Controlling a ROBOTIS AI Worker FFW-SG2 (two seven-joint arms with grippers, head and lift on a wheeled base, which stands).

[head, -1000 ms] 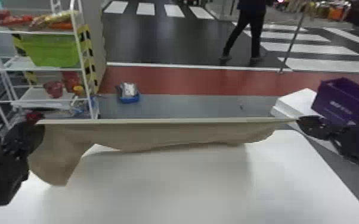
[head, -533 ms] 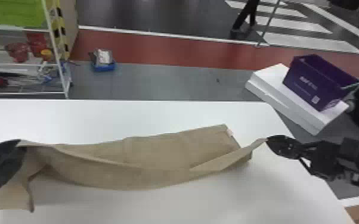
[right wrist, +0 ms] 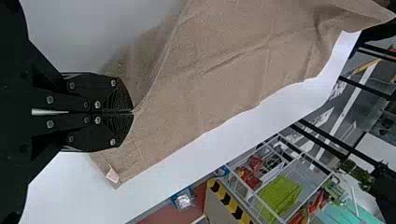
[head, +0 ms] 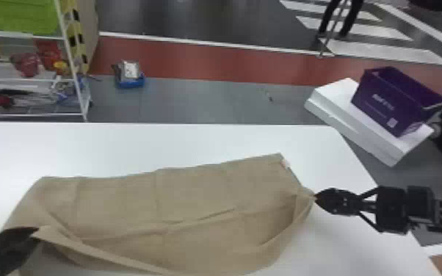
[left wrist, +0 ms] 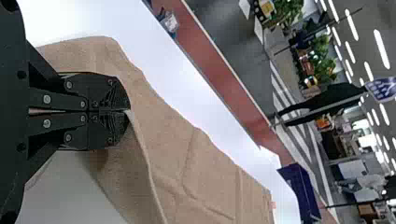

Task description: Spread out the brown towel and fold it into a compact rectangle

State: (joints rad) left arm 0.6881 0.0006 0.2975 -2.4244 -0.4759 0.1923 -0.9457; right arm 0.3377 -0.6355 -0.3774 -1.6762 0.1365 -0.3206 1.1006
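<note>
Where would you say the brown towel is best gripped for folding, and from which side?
I'd pinch the towel by its raised near edge toward the ends, left claw from the left, right claw from the right: that edge forms a thin, free lip, while the far edge lies flat.

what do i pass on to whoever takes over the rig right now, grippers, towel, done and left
Left gripper: shut on the brown towel, at its near left part.
Right gripper: shut on the towel's right end, nearer the robot than the far right corner with the small label.
Towel: stretched across the white table, its far part lying down, creases across it, the near side sagging between the grippers.
Done: towel drawn out wide, held at both ends.
Left: lay the held edge down, let go, then fold to a compact rectangle.
</note>
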